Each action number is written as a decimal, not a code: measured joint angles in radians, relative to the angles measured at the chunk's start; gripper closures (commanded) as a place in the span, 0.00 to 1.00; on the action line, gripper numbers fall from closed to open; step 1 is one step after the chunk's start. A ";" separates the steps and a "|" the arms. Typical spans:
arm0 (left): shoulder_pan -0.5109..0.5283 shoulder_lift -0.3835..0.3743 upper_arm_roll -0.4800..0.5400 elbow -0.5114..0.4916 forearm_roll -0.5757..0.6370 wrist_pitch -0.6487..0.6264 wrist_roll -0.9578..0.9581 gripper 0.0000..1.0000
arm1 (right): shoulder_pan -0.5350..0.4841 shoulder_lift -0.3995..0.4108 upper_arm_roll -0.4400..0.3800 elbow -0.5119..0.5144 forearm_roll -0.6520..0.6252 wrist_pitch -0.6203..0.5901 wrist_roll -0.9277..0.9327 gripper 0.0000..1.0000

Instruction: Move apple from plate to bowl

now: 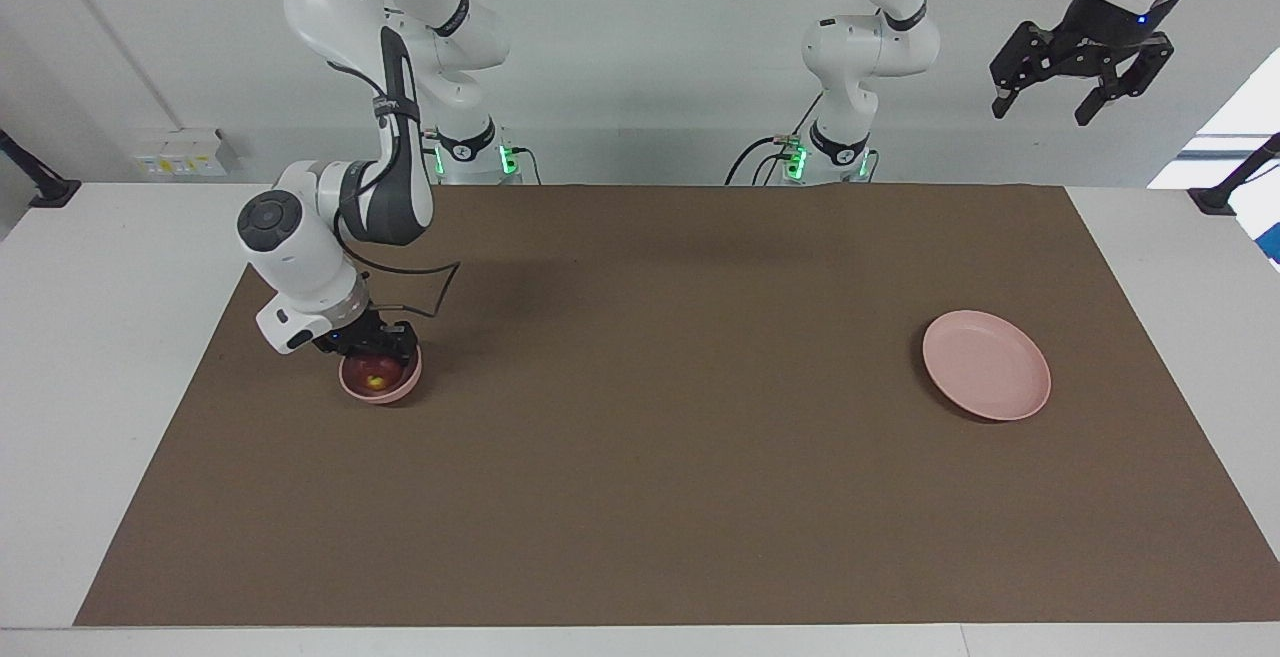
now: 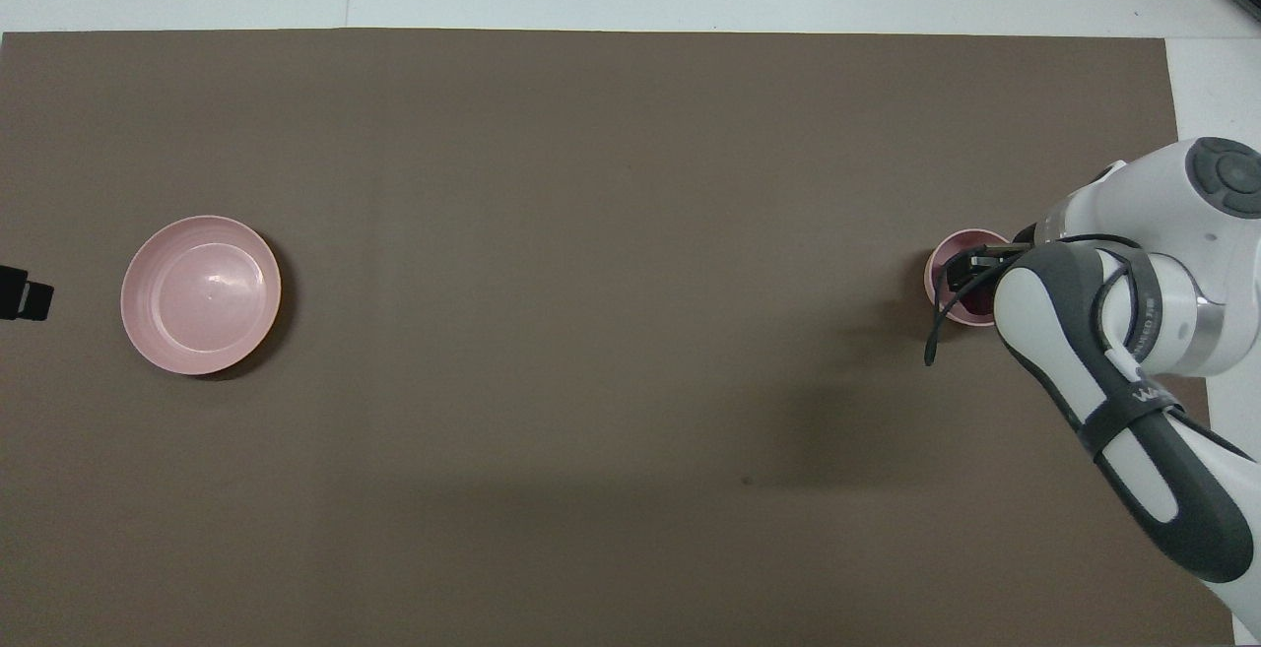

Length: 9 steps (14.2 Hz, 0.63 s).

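Note:
The dark red apple (image 1: 375, 375) with its yellowish patch sits down inside the small pink bowl (image 1: 396, 393) at the right arm's end of the table. My right gripper (image 1: 373, 349) reaches into the bowl from above and is shut on the apple. In the overhead view the right arm hides most of the bowl (image 2: 944, 259), and only a dark red sliver of the apple (image 2: 975, 305) shows. The flat pink plate (image 1: 986, 365) lies bare at the left arm's end. My left gripper (image 1: 1082, 89) hangs open high in the air past that end and holds nothing.
A brown mat (image 1: 640, 457) covers the table, with white table edge around it. The plate (image 2: 201, 294) and the bowl are the only loose things on it. A black cable loops off the right wrist beside the bowl.

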 measured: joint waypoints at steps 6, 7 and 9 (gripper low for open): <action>0.000 0.002 0.002 -0.008 0.001 0.008 0.000 0.00 | 0.002 0.012 0.000 0.000 0.000 0.000 0.000 0.71; 0.000 -0.001 0.002 -0.010 0.001 0.008 0.000 0.00 | 0.001 0.013 0.000 0.000 0.000 0.000 0.000 0.54; 0.000 -0.003 0.002 -0.014 0.001 0.008 0.000 0.00 | 0.001 0.017 0.000 0.000 0.000 0.000 0.000 0.23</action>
